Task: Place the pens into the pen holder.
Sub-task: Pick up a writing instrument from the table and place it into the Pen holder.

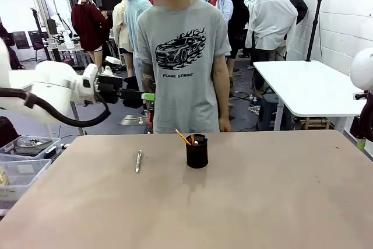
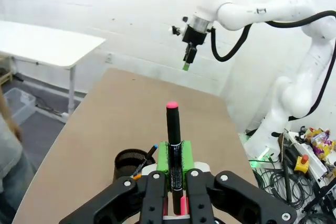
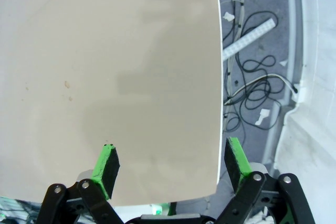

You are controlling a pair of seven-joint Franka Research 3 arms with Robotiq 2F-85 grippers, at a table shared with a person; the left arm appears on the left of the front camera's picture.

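Right now your left gripper (image 2: 175, 167) is clenched on the black pen with the pink-red tip (image 2: 172, 145). The pen stands upright in the lower centre of the left wrist view, between the green pads (image 2: 163, 161), with its tip pointing away from the camera. The grip sits on the rear half, so the front of the barrel is free; I judge this should let the tip enter the cup before the fingers come near the rim.

The small black wire-mesh pen holder (image 1: 197, 151) sits just right of centre in the front view, on the tan table (image 1: 262, 202), in front of the person in the grey printed T-shirt (image 1: 183, 80). An orange-yellow pencil (image 1: 182, 136) already leans out of it toward the upper left. In that same view the left gripper hangs at centre left, well above the table and well apart from the holder, so you have a carry and a downward tilt ahead.

The white-silver pen (image 1: 138, 160) lies flat on the table left of the holder, apart from it, not yet picked up.

Your right gripper (image 3: 170, 158) is released, its pads spread wide over bare table near the edge, with cables (image 3: 251, 88) on the floor at the right of that frame. It looks parked out of the way, free for the silver pen
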